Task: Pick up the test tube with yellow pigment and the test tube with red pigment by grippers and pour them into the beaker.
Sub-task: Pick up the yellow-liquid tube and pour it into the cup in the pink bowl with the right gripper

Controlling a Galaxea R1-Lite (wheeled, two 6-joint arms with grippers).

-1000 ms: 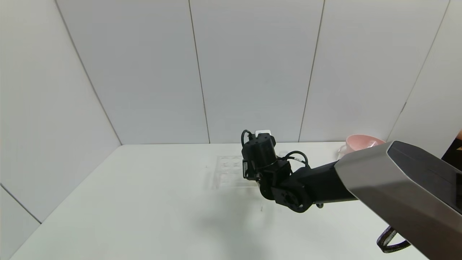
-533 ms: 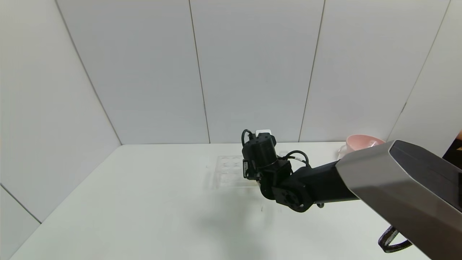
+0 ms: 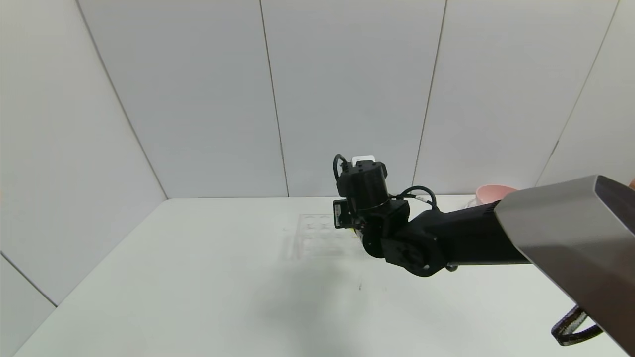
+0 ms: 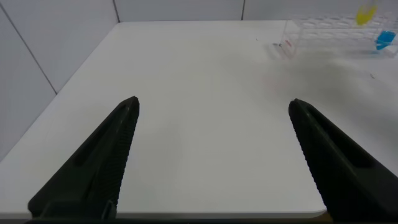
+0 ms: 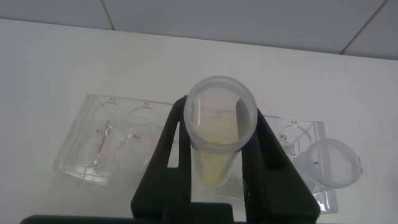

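Observation:
My right gripper (image 5: 219, 121) is shut on the test tube with yellow pigment (image 5: 217, 140), just under its rim. The tube hangs upright above the clear rack (image 5: 112, 140), with yellow liquid in its bottom. In the head view the right wrist (image 3: 364, 198) hovers over the rack (image 3: 317, 238) at mid-table and hides the tube. The left wrist view shows that yellow liquid (image 4: 365, 14) far off, raised over the rack (image 4: 323, 34). My left gripper (image 4: 214, 104) stands open and empty over bare table near an edge. The test tube with red pigment and the beaker are out of view.
A blue-liquid tube (image 4: 385, 40) stands in the rack; a clear tube rim (image 5: 329, 163) shows at the rack's end. A pink bowl (image 3: 491, 192) sits at the table's back right. White panel walls close the table's far and left sides.
The right arm has risen and carried the yellow tube up from the rack. Its grip has stayed shut.

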